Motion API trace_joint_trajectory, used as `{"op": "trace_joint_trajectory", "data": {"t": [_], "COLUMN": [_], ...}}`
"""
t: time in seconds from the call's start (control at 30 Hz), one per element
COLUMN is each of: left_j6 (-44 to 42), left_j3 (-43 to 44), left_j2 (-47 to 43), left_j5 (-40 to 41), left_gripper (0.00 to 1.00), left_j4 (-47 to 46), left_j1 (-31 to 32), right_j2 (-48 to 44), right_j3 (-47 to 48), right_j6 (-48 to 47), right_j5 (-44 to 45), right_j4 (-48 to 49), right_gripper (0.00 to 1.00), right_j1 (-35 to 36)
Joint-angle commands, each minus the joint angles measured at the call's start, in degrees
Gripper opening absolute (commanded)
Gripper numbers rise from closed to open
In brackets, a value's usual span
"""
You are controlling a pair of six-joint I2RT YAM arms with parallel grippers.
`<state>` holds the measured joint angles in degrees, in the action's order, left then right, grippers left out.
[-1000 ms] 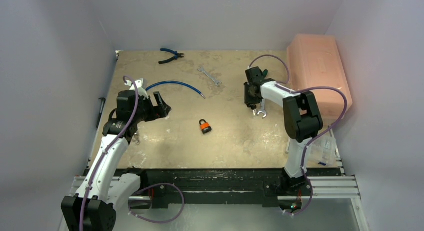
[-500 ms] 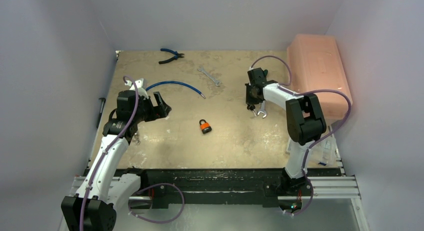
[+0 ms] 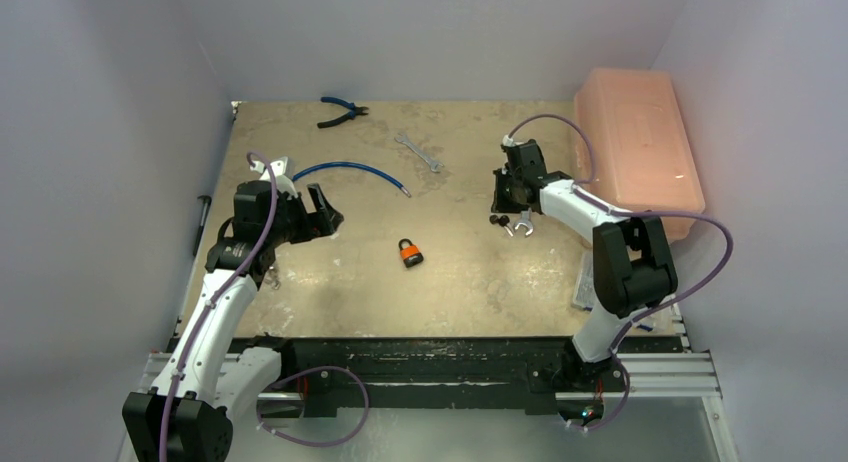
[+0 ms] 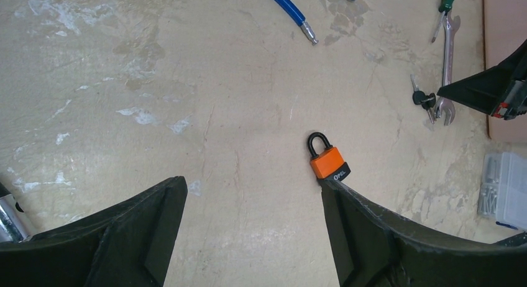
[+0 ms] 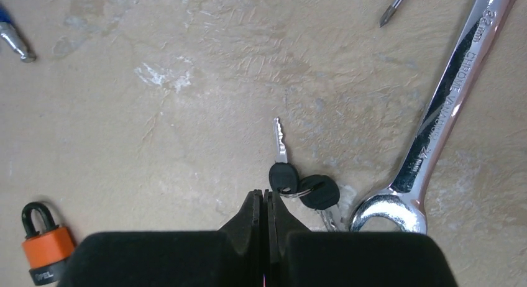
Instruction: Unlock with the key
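On the sandy table [image 3: 300, 282], my right pincer [image 5: 265, 199] sits closed, empty, by black-headed metal keys [image 5: 284, 175]; left pincer [image 4: 252, 194] spread wide.

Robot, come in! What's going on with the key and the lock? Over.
Left tool open, empty. Right tool shut, empty, just short of black-headed keys. Orange padlock lies alone, shackle shut. Silver spanner crowds keys.

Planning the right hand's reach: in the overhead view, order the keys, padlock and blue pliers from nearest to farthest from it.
1. keys, right by the right hand, near side.
2. padlock, centre, to its left.
3. blue pliers, far back left.
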<state>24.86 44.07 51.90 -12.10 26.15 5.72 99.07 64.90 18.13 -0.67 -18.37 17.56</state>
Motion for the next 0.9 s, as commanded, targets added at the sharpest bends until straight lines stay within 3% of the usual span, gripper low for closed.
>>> {"op": "trace_joint_trajectory", "data": {"t": [0.0, 0.03, 0.13, 0.3, 0.57, 0.87], "left_j6": [-0.4, -0.4, -0.4, -0.4, -0.5, -0.5], "left_j3": [-0.6, -0.6, -0.5, -0.5, -0.5, -0.5], "left_j2": [-0.5, -0.5, -0.4, -0.5, -0.8, -1.0], "left_j5": [-1.3, -1.4, -1.3, -1.2, -1.1, -1.1], "left_gripper": [0.85, 0.85, 0.84, 0.84, 0.84, 0.84], "left_j4": [-2.6, -2.6, -2.6, -2.6, -2.5, -2.4], "left_j1": [0.3, 0.3, 0.3, 0.3, 0.3, 0.3], "right_j2": [-3.5, -3.7, -3.9, -1.7, 3.4, 8.0], "right_j3": [-1.5, -1.5, -1.5, 1.0, 6.4, 10.6], "right_j6": [1.3, 1.9, 2.4, 0.5, -3.5, -6.1], "right_j5": [-3.0, -2.6, -1.9, 0.0, 5.4, 5.0], "right_j4": [2.6, 2.3, 1.4, -1.4, -5.8, -9.0], "right_gripper": [0.00, 0.00, 0.31, 0.58, 0.60, 0.56], "right_j1": [-0.1, -0.1, -0.1, 0.7, 1.8, 2.0]}}
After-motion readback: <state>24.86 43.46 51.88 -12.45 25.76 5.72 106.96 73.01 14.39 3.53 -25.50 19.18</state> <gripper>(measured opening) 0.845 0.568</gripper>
